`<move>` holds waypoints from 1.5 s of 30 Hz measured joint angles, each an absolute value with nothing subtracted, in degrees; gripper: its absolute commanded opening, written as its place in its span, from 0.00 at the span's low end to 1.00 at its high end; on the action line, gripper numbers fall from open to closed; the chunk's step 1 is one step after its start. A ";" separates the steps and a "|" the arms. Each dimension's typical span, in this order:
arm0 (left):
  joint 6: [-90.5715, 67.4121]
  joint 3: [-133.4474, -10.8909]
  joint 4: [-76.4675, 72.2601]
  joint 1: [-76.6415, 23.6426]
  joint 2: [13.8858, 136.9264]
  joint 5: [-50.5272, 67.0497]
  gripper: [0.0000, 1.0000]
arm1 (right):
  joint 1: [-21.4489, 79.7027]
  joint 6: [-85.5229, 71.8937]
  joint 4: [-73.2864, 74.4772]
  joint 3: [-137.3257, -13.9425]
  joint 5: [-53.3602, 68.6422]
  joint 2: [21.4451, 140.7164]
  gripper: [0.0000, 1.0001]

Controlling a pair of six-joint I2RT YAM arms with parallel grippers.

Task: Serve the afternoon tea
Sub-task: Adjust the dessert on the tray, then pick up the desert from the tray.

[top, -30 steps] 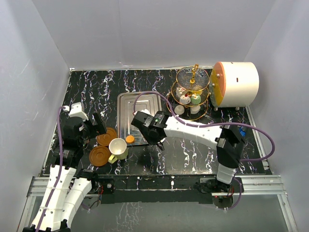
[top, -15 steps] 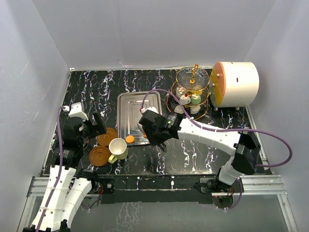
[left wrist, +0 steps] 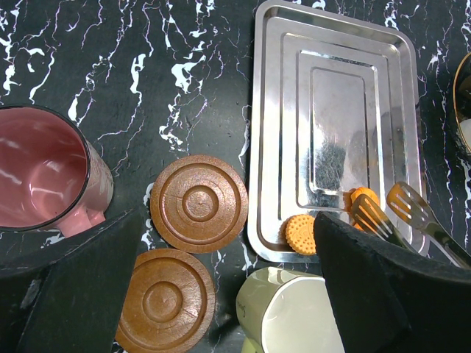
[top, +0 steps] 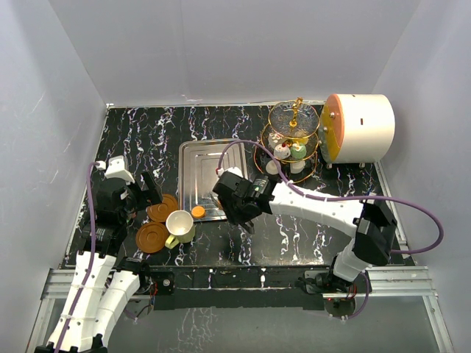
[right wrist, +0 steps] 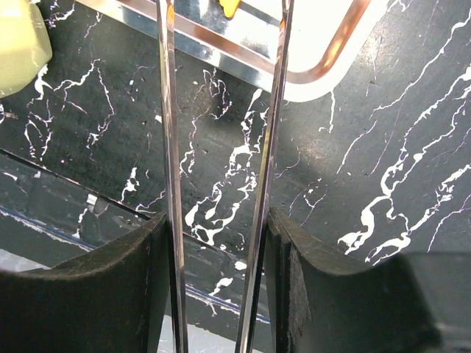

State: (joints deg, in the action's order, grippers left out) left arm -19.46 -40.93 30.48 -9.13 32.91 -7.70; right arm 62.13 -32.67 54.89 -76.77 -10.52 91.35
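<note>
1. Near the lower right corner of the steel tray [left wrist: 335, 88], in the left wrist view, lie the orange cakes. One is a round, ridged piece [left wrist: 300, 234] on the rim. Another [left wrist: 362, 195] sits just beside it, partly hidden, so possibly more than one piece.
2. Against that hidden cake sit the slotted tips of the tongs [left wrist: 375, 215], whose long axis runs from lower right toward upper left.
3. Clamped on the tongs' two thin steel arms is the right gripper [right wrist: 215, 220]. The arms stand partly spread, and this arm is plainly the nearer.
4. Over the ringed brown saucers [left wrist: 199, 204], glossy pink cup [left wrist: 44, 173] and cream cup [left wrist: 283, 316], the left gripper [top: 145, 193] hangs fully spread and empty.
5. Upper right in the top view stands the glass stand [top: 293, 140], close beside the tray and already holding cakes.
</note>
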 measured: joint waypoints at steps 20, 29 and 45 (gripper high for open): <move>-19.46 -40.93 30.48 -9.13 32.91 -7.70 0.99 | 62.19 -32.14 55.40 -75.31 -10.83 94.89 0.41; -19.46 -40.95 30.48 -9.13 32.93 -7.70 0.99 | 62.52 -30.87 56.01 -76.29 -11.16 96.20 0.38; -19.49 -40.93 30.48 -9.13 32.93 -7.73 0.99 | 62.98 -30.11 57.30 -77.49 -11.94 96.49 0.40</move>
State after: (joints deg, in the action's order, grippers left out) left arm -19.49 -40.93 30.48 -9.13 32.93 -7.73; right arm 62.98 -30.11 57.30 -77.49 -11.94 96.49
